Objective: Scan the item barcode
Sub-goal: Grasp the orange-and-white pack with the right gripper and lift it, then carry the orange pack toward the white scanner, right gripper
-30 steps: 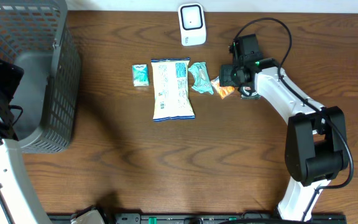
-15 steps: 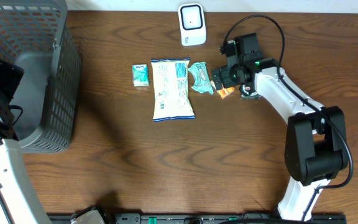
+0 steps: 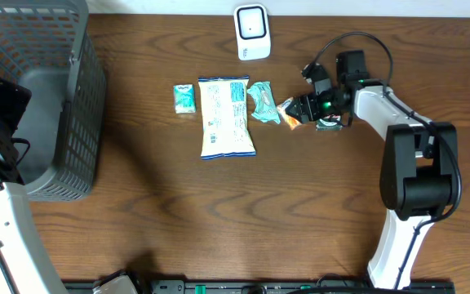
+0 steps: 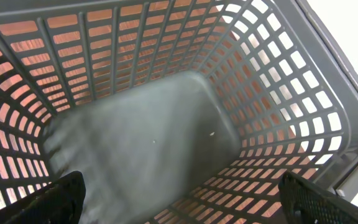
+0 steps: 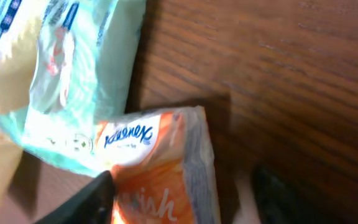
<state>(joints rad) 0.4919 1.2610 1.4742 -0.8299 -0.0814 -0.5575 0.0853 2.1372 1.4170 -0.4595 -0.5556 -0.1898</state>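
An orange Kleenex tissue pack lies on the wooden table, right of the row of items. My right gripper reaches it from the right, low over the table. In the right wrist view the pack lies between the jaws of the right gripper. The left finger touches the pack's edge; a gap of table shows before the other finger. The jaws are partly open. The white barcode scanner stands at the back edge. My left gripper hangs wide open and empty above the grey basket.
Left of the tissue pack lie a crumpled teal packet, a large white and blue bag and a small teal pack. The teal packet touches the orange pack's far end. The basket fills the table's left end.
My right wrist has swung round to the right of the orange pack and dropped toward it. Its jaws have stayed partly open. The left arm has not moved.
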